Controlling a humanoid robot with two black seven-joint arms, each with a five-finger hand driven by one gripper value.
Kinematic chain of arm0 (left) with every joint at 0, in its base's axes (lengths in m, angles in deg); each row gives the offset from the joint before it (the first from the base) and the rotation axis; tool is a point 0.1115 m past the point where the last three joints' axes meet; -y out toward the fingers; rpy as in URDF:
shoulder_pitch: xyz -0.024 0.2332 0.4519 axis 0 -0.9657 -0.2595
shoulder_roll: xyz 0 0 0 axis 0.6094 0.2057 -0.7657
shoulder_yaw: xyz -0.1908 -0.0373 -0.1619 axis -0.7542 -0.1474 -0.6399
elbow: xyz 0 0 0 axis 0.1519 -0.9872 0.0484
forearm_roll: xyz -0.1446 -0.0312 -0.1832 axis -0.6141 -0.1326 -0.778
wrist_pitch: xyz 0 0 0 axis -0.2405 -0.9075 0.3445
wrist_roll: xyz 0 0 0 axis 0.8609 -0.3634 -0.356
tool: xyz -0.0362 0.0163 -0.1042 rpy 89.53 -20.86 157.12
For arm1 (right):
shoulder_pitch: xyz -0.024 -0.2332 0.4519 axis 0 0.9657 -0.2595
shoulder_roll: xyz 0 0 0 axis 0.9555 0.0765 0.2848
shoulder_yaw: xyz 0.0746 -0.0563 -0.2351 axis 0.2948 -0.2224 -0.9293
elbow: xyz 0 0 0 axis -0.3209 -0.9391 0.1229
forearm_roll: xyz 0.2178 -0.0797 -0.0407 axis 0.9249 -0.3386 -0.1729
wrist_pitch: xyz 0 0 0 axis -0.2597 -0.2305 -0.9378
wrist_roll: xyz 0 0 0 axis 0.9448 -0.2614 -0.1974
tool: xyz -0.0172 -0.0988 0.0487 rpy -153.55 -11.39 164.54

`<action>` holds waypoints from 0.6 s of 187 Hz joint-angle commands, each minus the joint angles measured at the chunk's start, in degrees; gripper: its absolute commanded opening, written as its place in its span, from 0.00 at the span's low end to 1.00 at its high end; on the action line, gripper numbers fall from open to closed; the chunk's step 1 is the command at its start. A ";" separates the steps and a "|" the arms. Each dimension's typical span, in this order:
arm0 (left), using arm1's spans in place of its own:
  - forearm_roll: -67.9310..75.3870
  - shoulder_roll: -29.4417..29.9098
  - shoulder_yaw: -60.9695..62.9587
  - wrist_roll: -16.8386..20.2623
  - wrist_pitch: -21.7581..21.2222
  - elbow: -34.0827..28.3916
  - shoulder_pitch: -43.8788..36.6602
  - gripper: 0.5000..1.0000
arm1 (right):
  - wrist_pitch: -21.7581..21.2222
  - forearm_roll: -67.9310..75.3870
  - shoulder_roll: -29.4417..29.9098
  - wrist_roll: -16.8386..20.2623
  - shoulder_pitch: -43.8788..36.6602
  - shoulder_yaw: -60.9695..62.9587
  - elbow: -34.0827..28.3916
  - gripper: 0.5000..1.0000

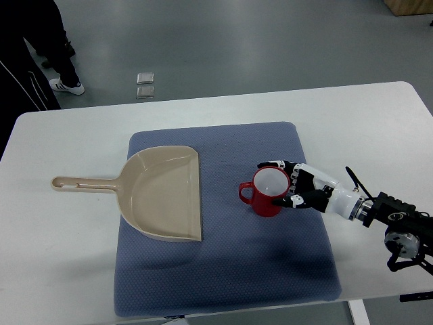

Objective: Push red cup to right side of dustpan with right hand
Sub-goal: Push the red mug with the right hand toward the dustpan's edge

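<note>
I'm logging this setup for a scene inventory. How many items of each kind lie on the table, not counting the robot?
Red cup: 1
Beige dustpan: 1
Blue mat: 1
Total: 3
All on the white table; the cup and dustpan rest on the mat, and the right hand is at the cup.

From my remote seat, the red cup (269, 193) looked like smooth, glossy ceramic or plastic, its inside pale. The dustpan (162, 193) read as beige moulded plastic with a soft satin sheen. Under both lay a blue-grey mat (223, 271) of woven cloth, matt and finely textured. The surface (61, 264) was white, smooth and matt. My right hand (298, 186) showed hard black and white plastic shells with a slight shine. The floor (237, 47) beyond appeared grey and dull.
</note>
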 commanded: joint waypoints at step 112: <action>0.00 0.00 0.00 0.00 0.00 -0.05 -0.03 1.00 | 2.52 0.00 3.29 0.00 0.39 -0.08 -0.18 0.87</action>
